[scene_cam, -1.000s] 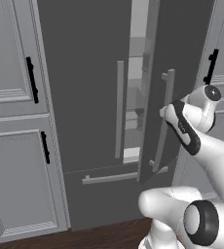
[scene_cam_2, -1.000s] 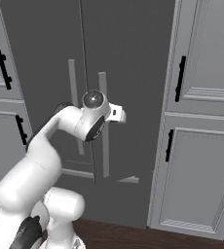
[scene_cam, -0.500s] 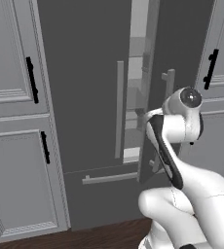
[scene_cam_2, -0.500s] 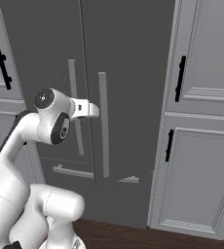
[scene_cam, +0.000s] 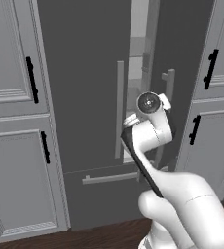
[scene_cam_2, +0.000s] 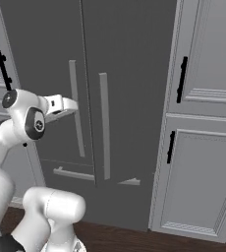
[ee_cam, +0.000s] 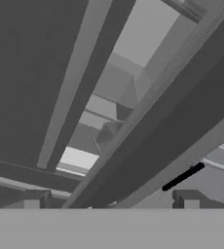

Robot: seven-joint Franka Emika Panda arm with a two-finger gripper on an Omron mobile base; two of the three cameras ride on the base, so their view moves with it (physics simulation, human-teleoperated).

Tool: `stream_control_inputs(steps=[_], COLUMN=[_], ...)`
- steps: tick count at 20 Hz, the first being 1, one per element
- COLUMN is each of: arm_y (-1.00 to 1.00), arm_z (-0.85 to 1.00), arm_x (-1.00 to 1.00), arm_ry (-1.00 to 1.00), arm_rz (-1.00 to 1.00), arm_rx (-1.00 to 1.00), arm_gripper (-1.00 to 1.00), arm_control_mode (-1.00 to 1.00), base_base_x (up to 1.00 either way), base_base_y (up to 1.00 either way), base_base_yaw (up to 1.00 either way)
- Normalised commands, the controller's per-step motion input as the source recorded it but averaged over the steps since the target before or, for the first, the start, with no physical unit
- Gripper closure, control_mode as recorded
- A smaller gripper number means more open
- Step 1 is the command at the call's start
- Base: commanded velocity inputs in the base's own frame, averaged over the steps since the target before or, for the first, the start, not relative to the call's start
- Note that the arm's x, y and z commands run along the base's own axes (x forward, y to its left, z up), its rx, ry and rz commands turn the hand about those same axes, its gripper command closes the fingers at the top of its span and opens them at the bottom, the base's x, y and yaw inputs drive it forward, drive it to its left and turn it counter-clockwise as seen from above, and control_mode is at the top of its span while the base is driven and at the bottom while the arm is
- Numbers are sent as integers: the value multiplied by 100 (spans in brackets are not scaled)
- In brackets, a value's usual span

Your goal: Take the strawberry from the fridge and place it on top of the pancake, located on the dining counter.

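Claw: we see the gripper (ee_cam: 111, 202) with its jaws spread wide, holding nothing, its two dark tips at the bottom of the hand view.
Fridge: the fridge (scene_cam: 84, 73) fills the centre of the left base view, its right door ajar, a pale slit of interior at top centre.
Key relation: the gap (ee_cam: 104, 131) lies straight ahead of our claw, between the two long bar handles, whose axes run diagonally across the hand view.
Strawberry: we cannot pick it out; we judge it lies behind the doors.
Materials: matt dark grey doors, smooth grey bar handle (scene_cam_2: 104, 125), pale shelf edges inside.
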Motion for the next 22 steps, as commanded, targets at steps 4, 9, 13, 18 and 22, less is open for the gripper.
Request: stream_control_inputs(steps=[4,9,13,18,22], arm_y=[0,-31,-21,23,12], arm_z=[-5,-1,-12,-34,-11], arm_x=[45,48,46,22,-17], arm_ry=[2,0,2,1,-2], arm_rz=[5,17,12,5,1], arm_rx=[-12,-8,-10,-21,-20], arm_gripper=[-100,-100,-100,-100,-100], arm_control_mode=[-100,-100,-100,-100,-100], base_base_x=[0,0,0,0,0], base_base_y=[0,0,0,0,0], base_base_yaw=[0,0,0,0,0])
